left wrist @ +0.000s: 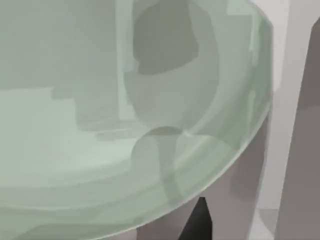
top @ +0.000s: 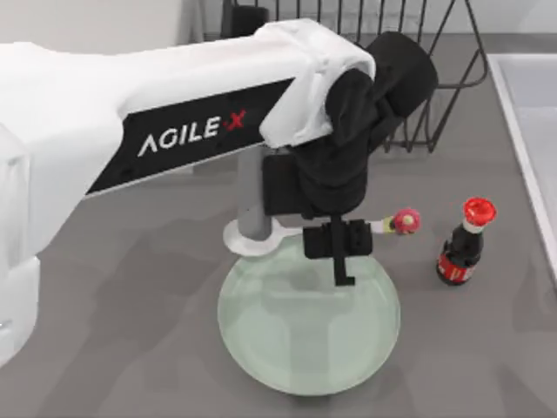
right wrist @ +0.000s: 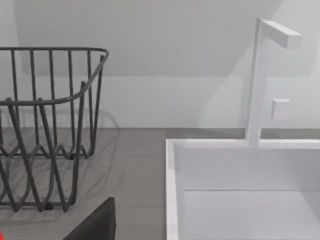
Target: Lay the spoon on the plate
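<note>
The pale-green plate [top: 309,335] lies at the table's front middle, and its glossy surface [left wrist: 100,125] appears close up in the left wrist view. The white spoon [top: 248,235] stretches across the plate's far rim, bowl to the left. Its slim handle ends in a pink knob [top: 405,220] past the rim on the right. My left gripper [top: 338,248] points down over that far rim and is shut on the spoon's handle. One dark fingertip [left wrist: 200,222] shows beside the plate's edge. A dark part of my right gripper [right wrist: 95,222] shows in the right wrist view.
A dark bottle with a red cap [top: 461,248] stands right of the plate, close to the spoon's knob. A black wire rack [top: 435,78] [right wrist: 45,125] sits at the back. A white sink [top: 531,131] [right wrist: 240,190] with a faucet [right wrist: 260,80] is at the right.
</note>
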Controlling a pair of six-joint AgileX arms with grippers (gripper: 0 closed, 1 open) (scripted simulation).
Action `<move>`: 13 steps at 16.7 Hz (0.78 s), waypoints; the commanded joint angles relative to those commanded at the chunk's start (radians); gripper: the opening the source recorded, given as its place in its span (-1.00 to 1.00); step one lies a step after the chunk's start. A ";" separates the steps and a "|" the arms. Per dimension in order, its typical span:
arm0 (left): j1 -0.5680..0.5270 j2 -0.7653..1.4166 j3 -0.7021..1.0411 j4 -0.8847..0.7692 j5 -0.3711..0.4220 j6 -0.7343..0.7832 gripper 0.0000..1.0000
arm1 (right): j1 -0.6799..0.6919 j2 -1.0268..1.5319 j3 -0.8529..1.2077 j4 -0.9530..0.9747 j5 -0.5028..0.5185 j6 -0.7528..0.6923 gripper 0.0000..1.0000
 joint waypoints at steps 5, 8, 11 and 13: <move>-0.002 0.018 -0.061 -0.043 0.039 0.001 -1.00 | 0.000 0.000 0.000 0.000 0.000 0.000 1.00; -0.007 0.048 -0.100 -0.068 0.059 0.001 -1.00 | 0.000 0.000 0.000 0.000 0.000 0.000 1.00; -0.009 0.069 -0.123 -0.074 0.069 0.001 -1.00 | 0.000 0.000 0.000 0.000 0.000 0.000 1.00; -0.009 0.069 -0.123 -0.074 0.069 0.001 -1.00 | 0.000 0.000 0.000 0.000 0.000 0.000 1.00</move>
